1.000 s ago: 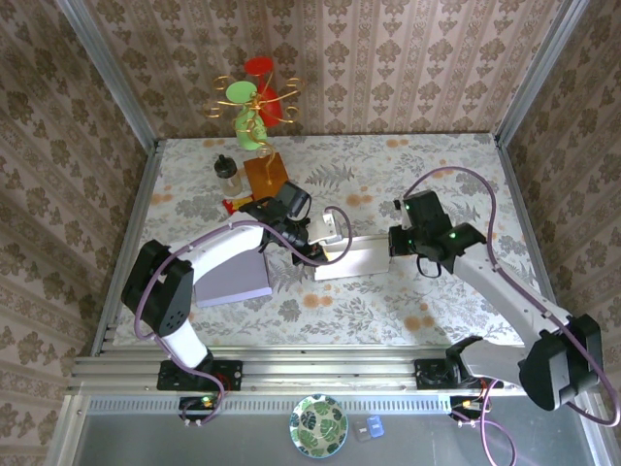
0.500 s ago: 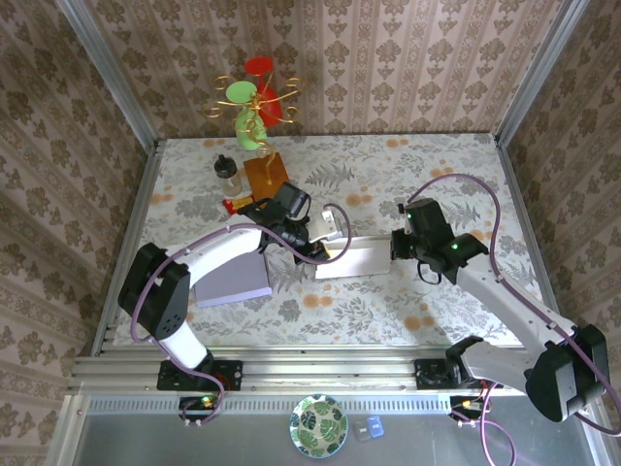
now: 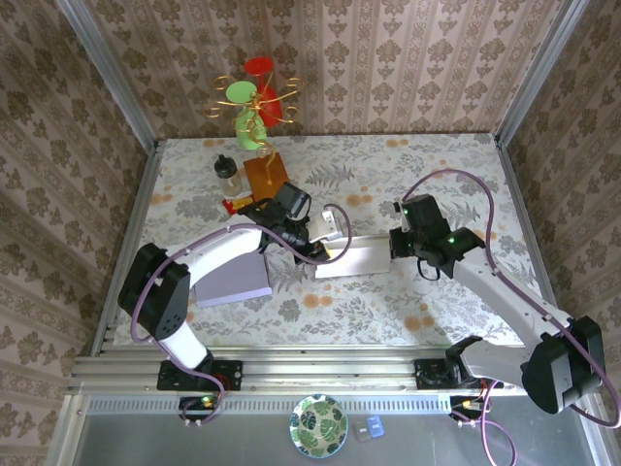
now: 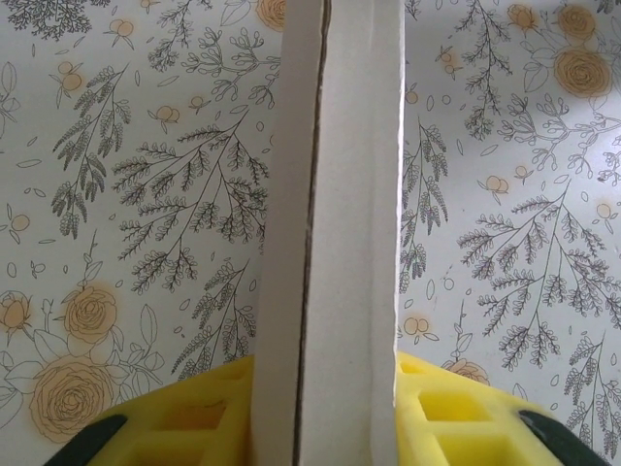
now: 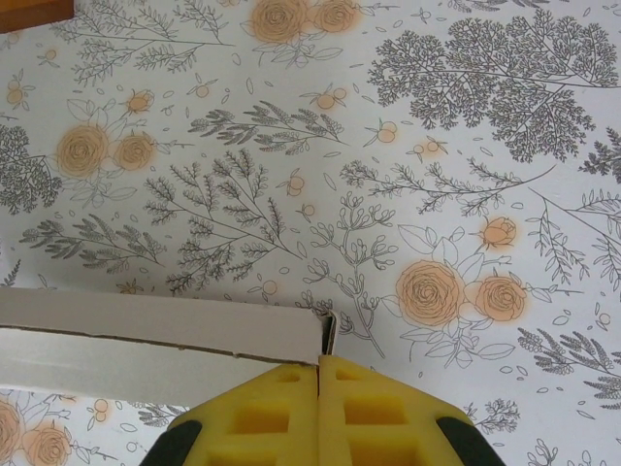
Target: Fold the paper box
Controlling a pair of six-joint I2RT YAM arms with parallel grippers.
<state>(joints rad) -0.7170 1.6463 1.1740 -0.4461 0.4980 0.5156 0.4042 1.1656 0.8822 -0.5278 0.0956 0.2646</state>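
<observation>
The paper box (image 3: 357, 258) is a white-grey cardboard piece held up over the middle of the table between the two arms. My left gripper (image 3: 326, 250) holds its left end. In the left wrist view the box's folded double edge (image 4: 335, 194) runs up from between the yellow fingers (image 4: 194, 417), which press on both of its sides. My right gripper (image 3: 393, 245) is at the box's right end. In the right wrist view its yellow pads (image 5: 262, 417) are closed together on a thin flap (image 5: 330, 332) at the corner of the box (image 5: 146, 340).
A purple flat sheet (image 3: 233, 282) lies under the left arm. An orange block (image 3: 265, 173), a small dark-capped bottle (image 3: 229, 175) and a colourful wire toy stand (image 3: 254, 102) stand at the back left. A patterned plate (image 3: 318, 425) sits below the table's front rail.
The right wrist swung slightly out to the right and came back. The box and the left gripper have stayed almost where they were.
</observation>
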